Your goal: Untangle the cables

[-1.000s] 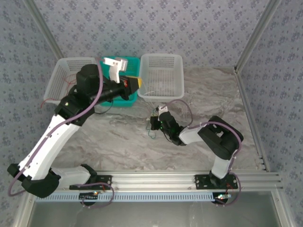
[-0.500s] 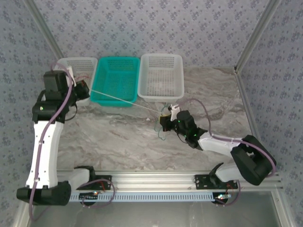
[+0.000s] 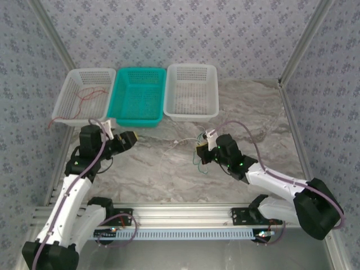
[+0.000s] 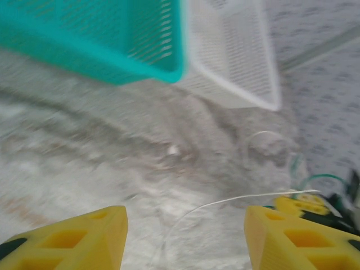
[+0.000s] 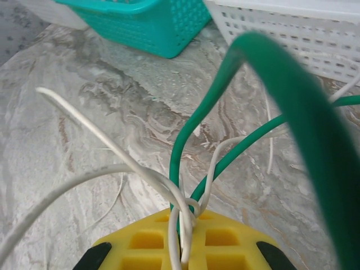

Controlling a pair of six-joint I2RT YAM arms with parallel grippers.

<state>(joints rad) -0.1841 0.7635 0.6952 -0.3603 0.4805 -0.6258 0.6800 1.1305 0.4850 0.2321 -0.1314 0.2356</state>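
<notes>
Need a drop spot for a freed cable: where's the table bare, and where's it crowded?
Bare: marble right of the right white basket, toward the frame; also the near strip before the rail. Teal basket looks empty. Crowded: between left gripper and right gripper, where the cables sprawl, bunched in the right one.

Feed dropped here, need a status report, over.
Left gripper: jaws open. Right gripper shut on cable tangle, green and white. Red cable in left white basket. Nothing blocking.
</notes>
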